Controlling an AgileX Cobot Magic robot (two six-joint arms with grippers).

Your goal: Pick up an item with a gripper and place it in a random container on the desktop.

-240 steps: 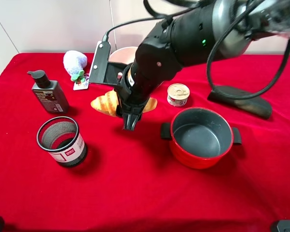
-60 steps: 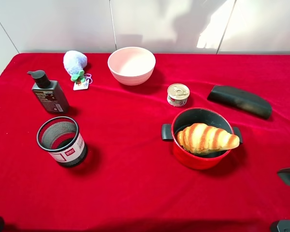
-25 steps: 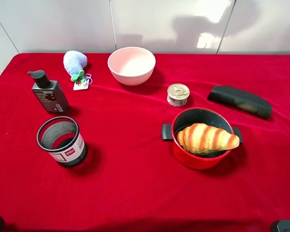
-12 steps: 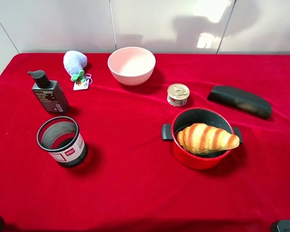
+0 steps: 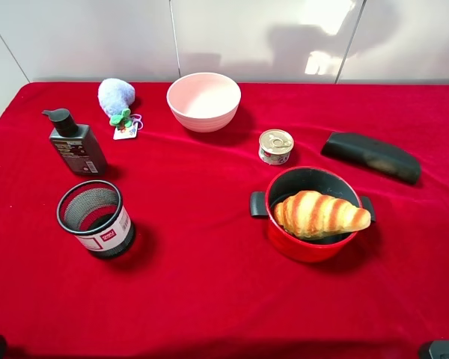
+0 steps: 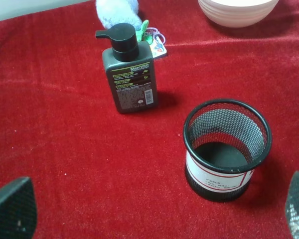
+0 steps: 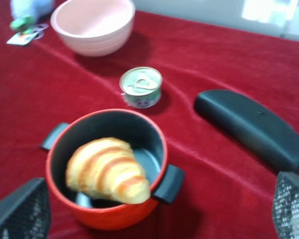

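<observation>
Both claws, left (image 6: 149, 211) and right (image 7: 159, 211), stand spread apart, empty. The ridged, crescent croissant (image 5: 320, 214) lies in the round red pot (image 5: 299, 247), one tip overhanging its rim. Open velvet bench (image 5: 209, 284) surrounds the pot; behind it stands a small metal tin (image 5: 275, 146).

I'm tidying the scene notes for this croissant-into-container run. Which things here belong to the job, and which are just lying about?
Job: croissant, lying in the red pot, one tip over its rim; the right gripper, open, empty.

Lying about: pink bowl, tin can, mesh cup, pump bottle, blue plush, black case.
</observation>
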